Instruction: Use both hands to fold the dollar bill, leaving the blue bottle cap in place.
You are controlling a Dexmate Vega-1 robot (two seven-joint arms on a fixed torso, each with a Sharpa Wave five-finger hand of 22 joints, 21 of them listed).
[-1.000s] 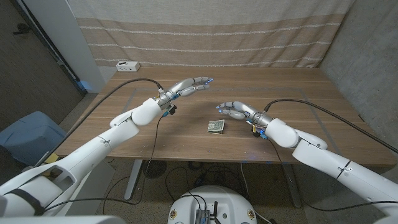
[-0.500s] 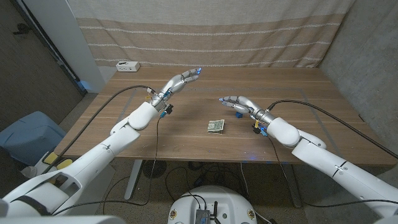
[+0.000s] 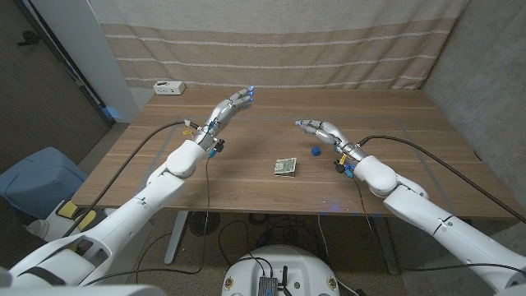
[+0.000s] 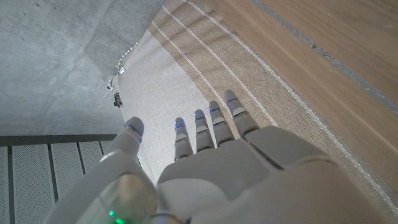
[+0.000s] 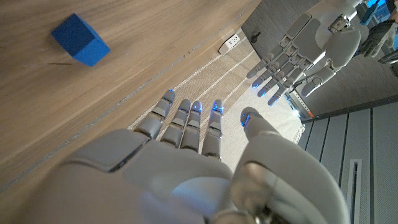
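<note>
Green folded dollar bill point(image 3: 285, 167) on wooden table point(image 3: 246, 185), blue bottle cap point(image 3: 315, 150) near

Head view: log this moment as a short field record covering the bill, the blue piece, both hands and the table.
dollar bill: folded, lying near the table's middle, nothing touching it
blue bottle cap: small blue block shape, on the table, apart from the bill
left hand: raised, fingers extended, holding nothing
right hand: above the table beside the cap, fingers apart, holding nothing
table: wooden
white box: far left corner
</note>
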